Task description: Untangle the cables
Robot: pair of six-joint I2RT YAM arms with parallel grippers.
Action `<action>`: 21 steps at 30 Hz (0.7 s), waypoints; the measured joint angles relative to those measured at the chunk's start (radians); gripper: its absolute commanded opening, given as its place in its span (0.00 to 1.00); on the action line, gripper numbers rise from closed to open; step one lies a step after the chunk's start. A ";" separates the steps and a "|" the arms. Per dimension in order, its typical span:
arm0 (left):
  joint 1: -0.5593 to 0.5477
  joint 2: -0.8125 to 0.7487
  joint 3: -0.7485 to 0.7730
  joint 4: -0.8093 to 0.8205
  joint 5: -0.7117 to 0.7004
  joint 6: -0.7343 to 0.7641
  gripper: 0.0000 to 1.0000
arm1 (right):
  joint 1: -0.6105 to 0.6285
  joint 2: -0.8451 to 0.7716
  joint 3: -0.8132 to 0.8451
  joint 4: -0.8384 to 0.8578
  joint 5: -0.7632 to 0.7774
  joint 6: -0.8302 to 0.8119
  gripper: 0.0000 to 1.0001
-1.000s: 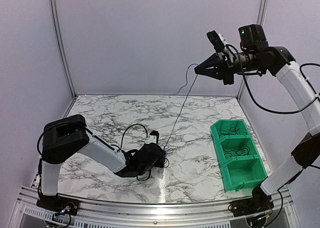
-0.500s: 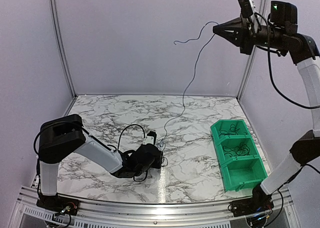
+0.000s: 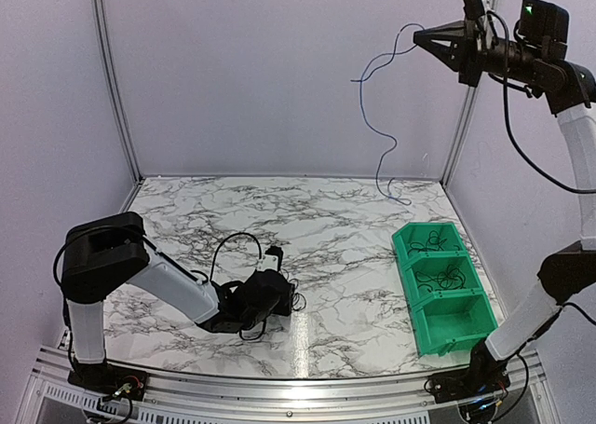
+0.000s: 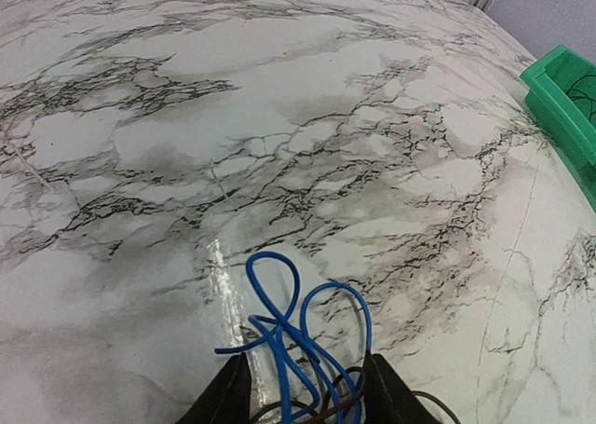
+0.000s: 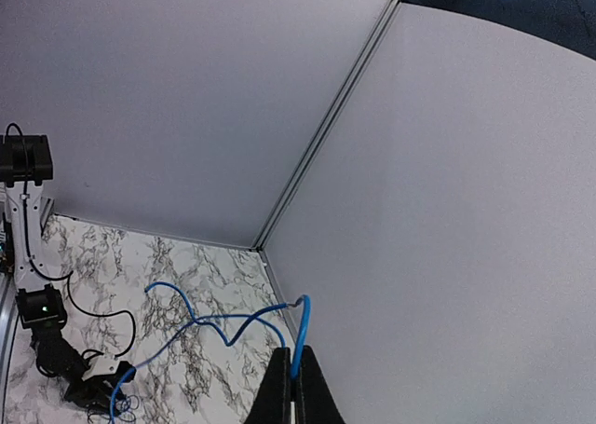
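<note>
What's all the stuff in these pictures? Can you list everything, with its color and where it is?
blue cable: one, blue, dangling in the air from the right gripper, far right.
cable tangle: one small bunch, blue and dark, on the table between the left gripper's fingers.
bin: one, green, three compartments, right side of the table.
loose wires: a few, black, in the bin's back and middle compartments.
table: one, white marble with black veins.
walls: pale lilac, behind and at both sides.
left gripper: black, low on the table, open.
right gripper: black, high up, shut on the blue cable.
</note>
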 measured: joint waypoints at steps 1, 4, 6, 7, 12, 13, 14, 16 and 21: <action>0.000 -0.010 -0.011 -0.002 -0.002 0.000 0.49 | -0.002 -0.005 -0.016 0.007 0.000 0.002 0.00; 0.001 -0.043 -0.043 -0.021 -0.006 0.011 0.55 | -0.003 -0.024 -0.087 0.020 0.000 0.005 0.00; 0.002 -0.063 -0.056 -0.043 -0.008 0.028 0.58 | -0.003 -0.034 -0.135 0.023 0.003 0.005 0.00; 0.003 -0.073 -0.061 -0.057 -0.007 0.042 0.60 | -0.003 -0.039 -0.162 0.023 0.005 0.005 0.00; 0.003 -0.141 -0.061 -0.096 0.017 0.130 0.65 | -0.003 -0.087 -0.321 0.037 0.024 0.000 0.00; 0.003 -0.165 -0.060 -0.102 0.025 0.145 0.65 | -0.003 -0.103 -0.363 0.039 0.029 -0.005 0.00; 0.003 -0.190 -0.058 -0.107 0.033 0.161 0.66 | -0.003 -0.117 -0.402 0.038 0.039 -0.011 0.00; 0.003 -0.238 -0.050 -0.117 0.048 0.187 0.67 | -0.003 -0.142 -0.471 0.037 0.057 -0.023 0.00; 0.007 -0.333 0.037 -0.183 0.079 0.270 0.70 | -0.003 -0.175 -0.593 0.023 0.102 -0.064 0.00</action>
